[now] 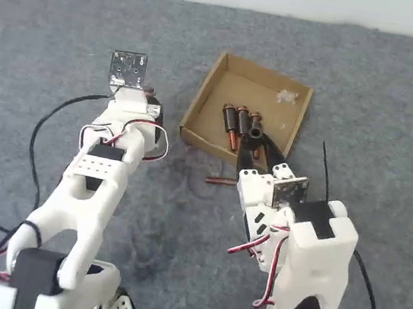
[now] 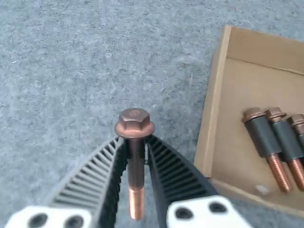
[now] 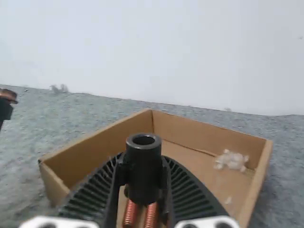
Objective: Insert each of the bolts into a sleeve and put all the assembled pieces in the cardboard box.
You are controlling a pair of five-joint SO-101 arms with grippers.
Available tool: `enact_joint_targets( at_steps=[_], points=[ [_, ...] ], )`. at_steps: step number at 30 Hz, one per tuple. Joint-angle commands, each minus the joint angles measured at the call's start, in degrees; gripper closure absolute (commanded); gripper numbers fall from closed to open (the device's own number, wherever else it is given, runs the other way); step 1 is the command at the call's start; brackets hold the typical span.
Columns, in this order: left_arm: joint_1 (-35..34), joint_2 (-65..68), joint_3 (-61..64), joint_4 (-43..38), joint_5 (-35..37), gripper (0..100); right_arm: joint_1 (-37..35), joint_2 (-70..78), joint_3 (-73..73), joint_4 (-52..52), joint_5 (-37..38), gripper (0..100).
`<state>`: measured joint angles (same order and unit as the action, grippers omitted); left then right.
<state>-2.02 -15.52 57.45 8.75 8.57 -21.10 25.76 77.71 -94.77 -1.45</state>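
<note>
We've got a coppery bolt (image 2: 135, 156), a matte black sleeve (image 3: 143, 167) and a plain tan cardboard box (image 1: 201, 101). Carpet (image 1: 384, 95) is speckled grey, arms (image 1: 86, 191) are white with black ribbed fingers (image 2: 175, 166).

surface: grey carpeted table (image 1: 400, 89) | on it: cardboard box (image 1: 201, 101); loose bolt (image 1: 220, 180) just beside the box's near wall
</note>
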Motion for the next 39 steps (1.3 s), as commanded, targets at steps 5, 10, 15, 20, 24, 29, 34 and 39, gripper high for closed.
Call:
enact_joint_targets(
  at_steps=[5, 10, 15, 20, 24, 29, 34, 39],
  points=[
    [1.85, -2.99, -0.13, -4.13, 0.35, 99, -6.55, -2.77, 1.32, -0.84, -0.18, 99.2],
    [2.2, -3.08, 5.23, -16.79, 0.53, 99, -7.43, -2.24, 3.16, -2.77, -0.18, 99.2],
    [4.66, -3.6, 11.38, -30.24, 6.07, 99, -7.34, -2.24, 3.08, -1.89, -0.18, 99.2],
    [7.38, -3.6, 16.22, -42.55, 8.7, 99, -6.99, -2.15, 3.08, -1.8, -0.18, 99.2],
    [10.11, -3.6, 17.45, -44.66, 8.79, 99, -6.99, -0.31, 2.37, -2.24, -0.18, 99.2],
    [13.98, -3.87, 17.19, -43.6, 8.79, 99, -6.99, 0.48, 2.02, -2.33, -0.18, 99.2],
    [17.58, -11.6, 17.54, -40.7, 8.88, 99, -6.99, 0.92, 1.49, -2.33, -0.18, 99.2],
    [20.66, -25.67, 14.73, -18.73, 9.14, 99, -6.99, 0.92, 1.49, -2.33, -0.18, 99.2]
  ],
)
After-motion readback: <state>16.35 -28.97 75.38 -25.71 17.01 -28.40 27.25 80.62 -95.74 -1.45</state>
